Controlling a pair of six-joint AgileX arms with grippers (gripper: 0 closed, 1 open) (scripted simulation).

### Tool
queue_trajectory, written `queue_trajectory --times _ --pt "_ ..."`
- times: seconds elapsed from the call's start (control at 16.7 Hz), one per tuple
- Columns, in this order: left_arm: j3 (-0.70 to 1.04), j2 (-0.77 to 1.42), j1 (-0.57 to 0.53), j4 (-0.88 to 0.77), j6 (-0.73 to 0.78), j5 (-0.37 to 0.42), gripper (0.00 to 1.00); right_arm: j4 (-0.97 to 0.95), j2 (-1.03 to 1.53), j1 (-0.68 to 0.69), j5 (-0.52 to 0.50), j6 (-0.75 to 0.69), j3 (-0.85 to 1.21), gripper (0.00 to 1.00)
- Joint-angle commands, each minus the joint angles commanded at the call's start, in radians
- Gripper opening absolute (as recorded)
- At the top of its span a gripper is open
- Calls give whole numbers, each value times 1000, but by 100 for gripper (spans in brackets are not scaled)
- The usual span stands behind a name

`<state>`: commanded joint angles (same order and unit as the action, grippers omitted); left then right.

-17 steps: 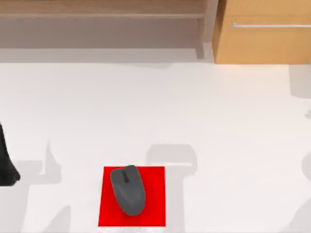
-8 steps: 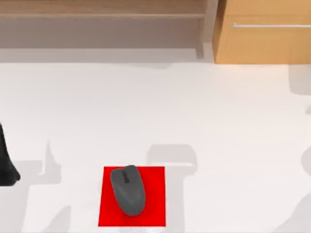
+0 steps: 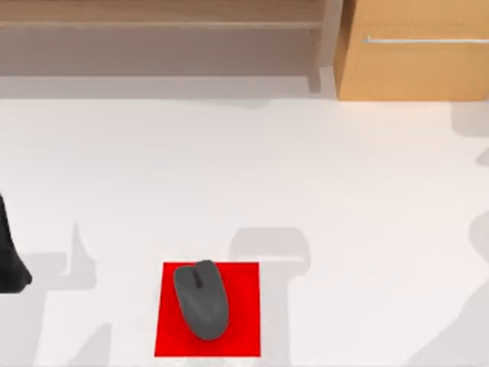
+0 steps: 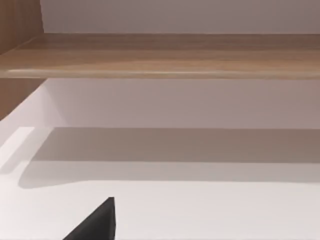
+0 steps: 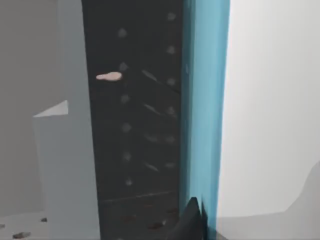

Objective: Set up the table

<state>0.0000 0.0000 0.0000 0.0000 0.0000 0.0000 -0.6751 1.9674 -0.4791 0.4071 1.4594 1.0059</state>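
The white table (image 3: 244,176) spreads across the top view. Near its front edge lies a small red square mat (image 3: 243,336) with a dark grey computer mouse (image 3: 201,300) resting on it, its nose pointing to the back. My left arm (image 3: 9,260) is a dark shape at the table's far left edge, well apart from the mat. A black tip of my left gripper (image 4: 100,222) shows over bare table (image 4: 200,210) in the left wrist view. A black tip of my right gripper (image 5: 192,220) shows before a dark panel with a teal edge (image 5: 205,100).
A low wooden shelf (image 3: 160,23) runs along the back of the table, also seen as a wooden board (image 4: 160,55) in the left wrist view. A light-brown drawer cabinet (image 3: 416,69) with a metal handle stands at the back right. Grey shadows lie near the mat and the right edge.
Shadows at the table's right edge have shifted slightly toward the back. The mouse, the mat and my left arm have not moved.
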Motion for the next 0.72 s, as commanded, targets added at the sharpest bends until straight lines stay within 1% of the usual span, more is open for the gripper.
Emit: queue_trajectory --times 0.06,0.72 --pt "0 0 0 0 0 0 100 0 0 0 0 0 0 0" --pt "0 0 0 0 0 0 100 0 0 0 0 0 0 83"
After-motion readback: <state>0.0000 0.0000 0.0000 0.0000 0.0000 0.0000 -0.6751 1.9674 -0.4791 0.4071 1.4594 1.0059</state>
